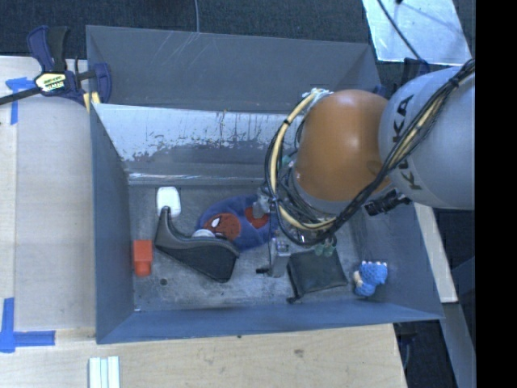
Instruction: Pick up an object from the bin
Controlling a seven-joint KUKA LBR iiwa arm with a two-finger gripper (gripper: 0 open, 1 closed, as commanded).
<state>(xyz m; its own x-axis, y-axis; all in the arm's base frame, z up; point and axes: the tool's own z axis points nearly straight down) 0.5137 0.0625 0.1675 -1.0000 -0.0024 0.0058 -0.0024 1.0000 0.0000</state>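
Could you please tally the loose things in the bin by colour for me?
Black: 2 (curved black plastic piece, flat black square pad)
Blue: 2 (blue-and-red soft toy, small fuzzy blue toy)
Orange: 1 (small orange block)
White: 1 (small white block)
Total: 6

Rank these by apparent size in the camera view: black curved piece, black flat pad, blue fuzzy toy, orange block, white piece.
1. black curved piece
2. black flat pad
3. blue fuzzy toy
4. orange block and white piece: these look about alike, so I leave them unranked.
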